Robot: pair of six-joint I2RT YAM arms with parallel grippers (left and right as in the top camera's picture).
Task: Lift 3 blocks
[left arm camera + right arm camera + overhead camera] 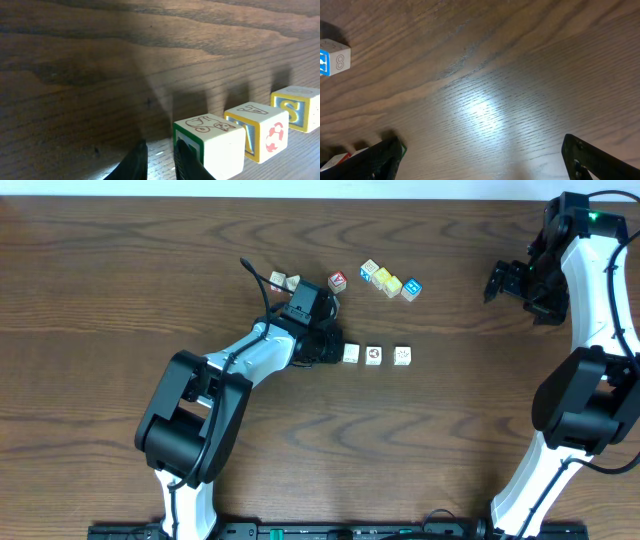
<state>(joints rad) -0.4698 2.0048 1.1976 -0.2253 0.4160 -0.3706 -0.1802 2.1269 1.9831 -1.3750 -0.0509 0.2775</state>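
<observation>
Three cream blocks lie in a row mid-table: the left block (351, 354), the middle block (374, 355) and the right block (402, 355). My left gripper (334, 350) sits low on the table just left of the row. In the left wrist view its fingers (137, 162) stand a narrow gap apart with only bare wood between them. The right finger rests against the nearest block (215, 145); the other two blocks (260, 132) (297, 107) follow behind it. My right gripper (505, 280) hovers far to the right, wide open (490, 160) over bare wood.
Other cubes lie behind the row: two pale ones (285, 281), a red-faced one (338, 281), and a line of yellow and blue ones (392, 280). The blue cube (332, 57) shows at the left edge of the right wrist view.
</observation>
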